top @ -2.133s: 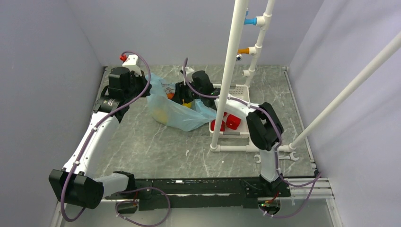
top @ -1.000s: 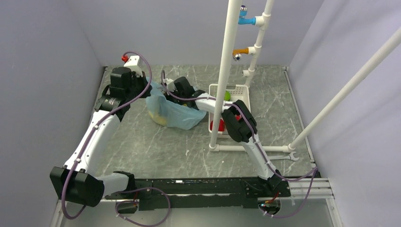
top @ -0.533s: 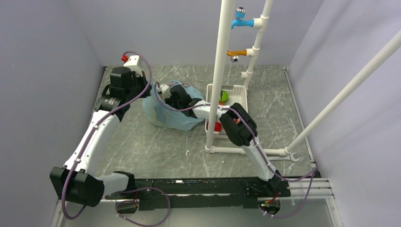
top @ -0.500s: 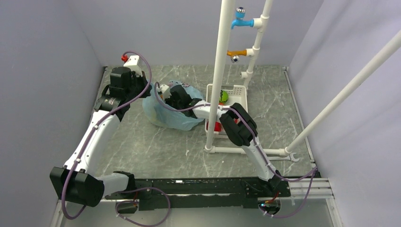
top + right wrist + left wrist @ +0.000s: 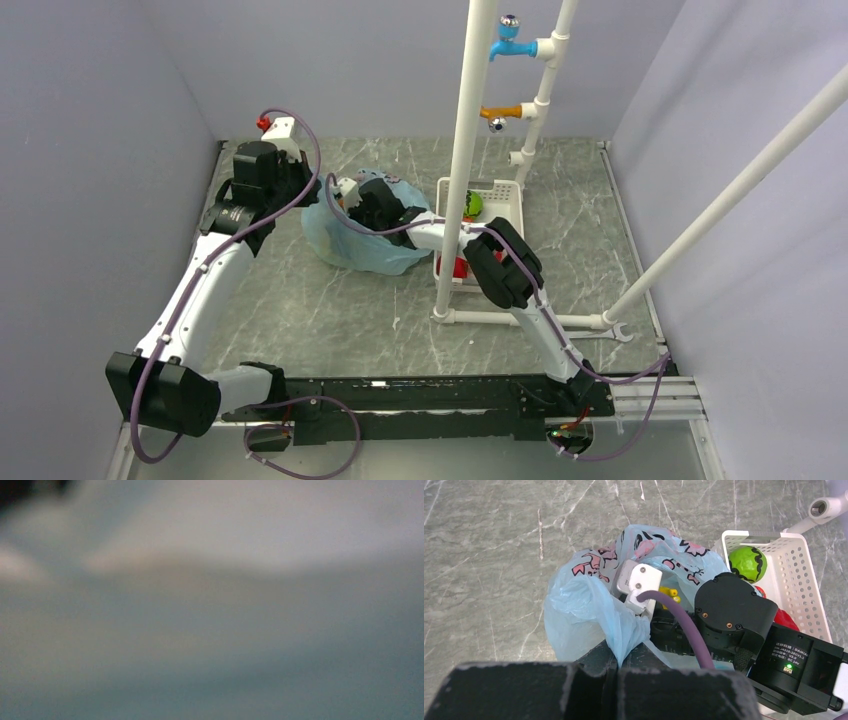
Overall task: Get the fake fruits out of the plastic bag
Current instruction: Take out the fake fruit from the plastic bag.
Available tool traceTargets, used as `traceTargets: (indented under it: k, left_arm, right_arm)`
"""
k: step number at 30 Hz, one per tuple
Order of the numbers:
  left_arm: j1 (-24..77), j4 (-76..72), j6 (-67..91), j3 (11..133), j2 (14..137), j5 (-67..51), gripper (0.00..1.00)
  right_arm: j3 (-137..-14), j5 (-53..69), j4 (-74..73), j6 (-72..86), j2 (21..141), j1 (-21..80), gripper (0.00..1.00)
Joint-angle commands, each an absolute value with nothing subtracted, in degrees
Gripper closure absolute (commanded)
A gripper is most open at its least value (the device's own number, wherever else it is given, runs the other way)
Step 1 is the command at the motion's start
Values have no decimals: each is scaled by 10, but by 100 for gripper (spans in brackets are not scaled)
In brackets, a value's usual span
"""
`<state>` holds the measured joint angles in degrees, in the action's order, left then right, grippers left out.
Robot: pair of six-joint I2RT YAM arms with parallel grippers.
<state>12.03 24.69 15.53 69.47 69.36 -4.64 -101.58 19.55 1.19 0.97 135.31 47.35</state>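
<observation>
A: Left gripper [image 5: 616,666]?
B: Clamped tight on the plastic bag [image 5: 579,605] at its rim.
A: Right gripper [image 5: 659,630]?
B: Deep inside the bag, fingers hidden, so I cannot tell. Yellow bananas [image 5: 667,592] remain inside. The green piece [image 5: 748,564] and red pieces [image 5: 781,617] sit in the white basket [image 5: 806,575].

The left arm [image 5: 205,275] rose from a folded elbow at the near left corner and reached away toward the far left, its wrist bent inward to the right. The left jaws were pressed fully together on a fold of the plastic bag [image 5: 579,600]. The right arm [image 5: 500,265] leaned up and leftward from its base to a raised elbow, its forearm stretching left to the black wrist [image 5: 734,612]; the right jaws lay hidden inside the bag and their own camera gave only blur, so their spread could not be told.
</observation>
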Motion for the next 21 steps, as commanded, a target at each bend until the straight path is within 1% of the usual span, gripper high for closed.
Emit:
traceTargets:
  k: [1, 4, 8, 10, 13, 15, 18, 21]
  left_arm:
    - [118, 235, 148, 718, 700, -44, 100]
    - [118, 232, 149, 718, 700, -49, 100]
    - [118, 237, 149, 720, 698, -41, 100]
    - [118, 230, 151, 714, 693, -41, 100]
    - [118, 230, 152, 715, 694, -45, 100]
    - [119, 232, 150, 715, 695, -43, 100]
    - [119, 231, 149, 713, 697, -31, 100]
    - [119, 238, 147, 719, 702, -37, 100]
  right_arm:
    - [-960, 152, -75, -26, 1387, 479, 1]
    - [-925, 114, -76, -39, 1367, 478, 1]
    - [-875, 81, -51, -35, 1328, 477, 4]
    - [-867, 98, -33, -20, 1318, 477, 6]
    - [-891, 148, -13, -4, 1323, 482, 9]
    - [-910, 159, -3, -1, 1329, 487, 8]
    - [-935, 175, 16, 15, 1344, 495, 2]
    - [-946, 126, 25, 5, 1353, 509, 0]
